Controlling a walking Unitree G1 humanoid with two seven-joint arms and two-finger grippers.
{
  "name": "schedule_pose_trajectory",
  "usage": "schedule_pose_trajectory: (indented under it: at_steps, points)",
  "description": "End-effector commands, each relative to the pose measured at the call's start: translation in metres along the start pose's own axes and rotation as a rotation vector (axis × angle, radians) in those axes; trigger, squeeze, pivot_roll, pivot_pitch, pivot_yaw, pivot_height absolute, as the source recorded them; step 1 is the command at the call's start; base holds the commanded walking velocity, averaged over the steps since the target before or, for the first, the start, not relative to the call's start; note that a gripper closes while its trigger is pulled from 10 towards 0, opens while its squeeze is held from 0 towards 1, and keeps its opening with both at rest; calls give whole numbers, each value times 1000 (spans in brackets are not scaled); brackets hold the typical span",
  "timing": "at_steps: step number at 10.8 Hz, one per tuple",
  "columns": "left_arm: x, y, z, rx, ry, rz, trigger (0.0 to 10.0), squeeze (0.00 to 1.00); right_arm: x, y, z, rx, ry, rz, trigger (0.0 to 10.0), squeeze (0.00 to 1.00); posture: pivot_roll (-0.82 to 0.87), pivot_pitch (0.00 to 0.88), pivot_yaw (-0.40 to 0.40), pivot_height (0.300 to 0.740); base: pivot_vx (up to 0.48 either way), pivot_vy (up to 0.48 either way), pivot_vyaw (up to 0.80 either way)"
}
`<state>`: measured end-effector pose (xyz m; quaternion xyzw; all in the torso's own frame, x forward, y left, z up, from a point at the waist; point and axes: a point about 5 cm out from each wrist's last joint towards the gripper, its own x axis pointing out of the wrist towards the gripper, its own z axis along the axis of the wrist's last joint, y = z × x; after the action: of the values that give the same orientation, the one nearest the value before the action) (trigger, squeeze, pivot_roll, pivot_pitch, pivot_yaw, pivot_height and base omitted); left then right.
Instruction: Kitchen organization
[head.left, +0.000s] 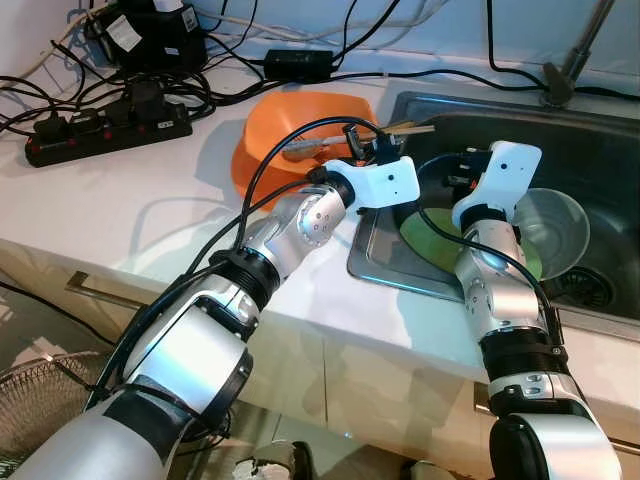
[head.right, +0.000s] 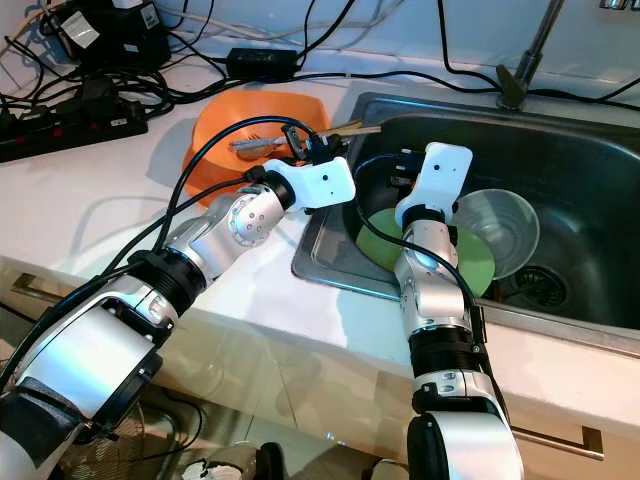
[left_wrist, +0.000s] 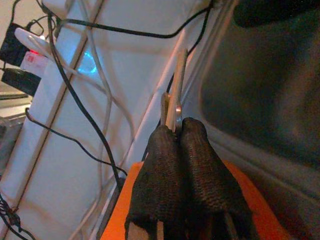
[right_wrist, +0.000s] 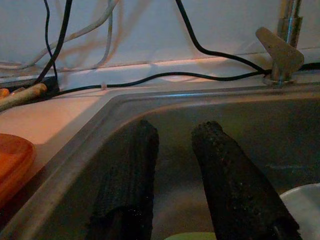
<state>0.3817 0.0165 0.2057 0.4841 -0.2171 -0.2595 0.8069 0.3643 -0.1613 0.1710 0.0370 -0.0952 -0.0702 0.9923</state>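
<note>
An orange bowl (head.left: 268, 128) sits on the white counter just left of the steel sink (head.left: 372, 262), with a metal spoon (head.left: 300, 150) lying in it. My left gripper (head.left: 366, 140) hovers over the bowl's sink-side rim. It is shut on the pale wooden handles of some utensils (head.left: 412, 128), which stick out past the fingertips (left_wrist: 167, 137) over the sink's corner. My right gripper (right_wrist: 175, 135) is inside the sink, open and holding nothing. Under it lie a green plate (head.right: 478, 262) and a clear glass bowl (head.left: 556, 230).
A faucet (head.left: 570, 60) stands at the sink's back edge and a drain (head.left: 585, 285) shows at the basin's right. A power strip (head.left: 108, 132), chargers and many black cables crowd the counter's back left. The counter's front edge runs below my arms.
</note>
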Motion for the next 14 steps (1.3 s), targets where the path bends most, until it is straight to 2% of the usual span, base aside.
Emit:
schedule_pose_trajectory:
  at_steps: [1,3,5,6,7,9,12,13,14]
  points:
    - [0,1,1,-17,-9,14,0,0,-3,0,-3,7,12,-1,10000,0,34,86,92,740,0,0,0]
    - [1,11,8,-85,-54,71,0,0,-3,1,-3,7,12,2,10000,0,34,84,93,740,0,0,0]
    - [-1,20,10,-223,-78,83,0,0,-3,1,-3,8,12,4,10000,0,41,77,93,740,0,0,0]
    - [-4,26,11,-317,-96,85,10000,0,-3,2,-3,9,14,11,10000,0,46,71,92,740,0,0,0]
    - [-6,29,10,-405,-96,74,10000,0,-3,4,-4,11,14,17,10000,0,52,65,91,740,0,0,0]
    - [-18,44,19,-480,-180,4,10000,0,-3,4,-4,12,16,22,10000,0,62,57,89,740,0,0,0]
    - [-39,88,27,-617,-282,9,10000,0,-1,10,-4,19,21,39,10000,0,85,63,83,740,0,0,0]
    - [-49,104,26,-690,-317,27,10000,0,-1,10,-4,22,22,41,10000,0,97,65,82,740,0,0,0]
    - [-56,113,23,-737,-334,42,10000,0,0,10,-4,24,23,42,10000,0,96,64,80,740,0,0,0]
